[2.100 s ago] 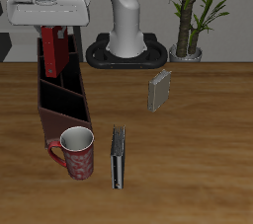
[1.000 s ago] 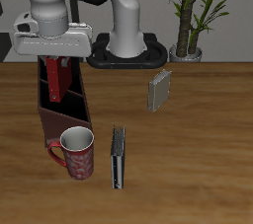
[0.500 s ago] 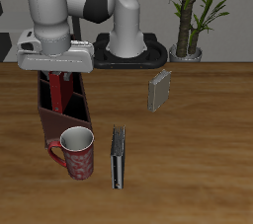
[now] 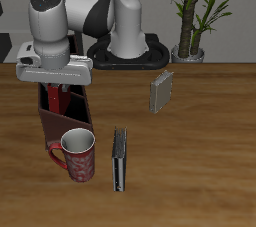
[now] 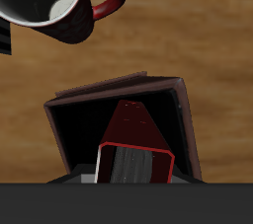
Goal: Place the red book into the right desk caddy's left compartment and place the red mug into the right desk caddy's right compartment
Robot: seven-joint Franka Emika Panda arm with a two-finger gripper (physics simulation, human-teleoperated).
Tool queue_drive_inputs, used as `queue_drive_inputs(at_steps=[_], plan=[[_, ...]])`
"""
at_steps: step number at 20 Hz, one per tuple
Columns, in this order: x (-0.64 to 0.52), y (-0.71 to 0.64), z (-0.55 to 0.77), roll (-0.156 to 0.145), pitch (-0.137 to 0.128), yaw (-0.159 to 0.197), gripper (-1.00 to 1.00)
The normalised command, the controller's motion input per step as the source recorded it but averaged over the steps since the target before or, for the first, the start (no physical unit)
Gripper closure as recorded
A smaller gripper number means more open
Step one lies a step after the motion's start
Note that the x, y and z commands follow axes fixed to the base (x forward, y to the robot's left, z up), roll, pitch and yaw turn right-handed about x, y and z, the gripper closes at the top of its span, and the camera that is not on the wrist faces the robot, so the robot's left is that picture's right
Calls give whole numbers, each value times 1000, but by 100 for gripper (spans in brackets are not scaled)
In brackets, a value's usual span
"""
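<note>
The right desk caddy [image 4: 62, 111] lies lengthwise on the desk [image 4: 200, 151], and the pincer [image 4: 57, 89] hangs low over it pinching the red book [image 5: 135, 141] upright, so the thin volume can slip down between the dividers. The red mug [image 4: 78, 155] stands just beside the caddy's near end, not yet in its compartment. The wrist housing hides the fingertips and the book's lower edge, so I cannot tell whether it touches the caddy floor.

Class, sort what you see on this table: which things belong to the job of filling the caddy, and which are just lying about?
Belong to the job:
red book, held in the gripper over the caddy
right desk caddy
red mug, standing by the caddy's front end

Just lying about:
grey book
black book
potted plant
</note>
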Motion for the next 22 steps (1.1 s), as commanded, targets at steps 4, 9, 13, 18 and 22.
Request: queue_drive_inputs(at_steps=[4, 9, 13, 18, 22], plan=[[30, 20, -6, -25, -12, 12, -100], [59, 71, 112, -13, -31, 25, -100], [78, 107, 225, -13, -31, -7, -100], [46, 193, 369, 0, -66, 3, -100], [128, 158, 257, -34, -56, 40, -100]])
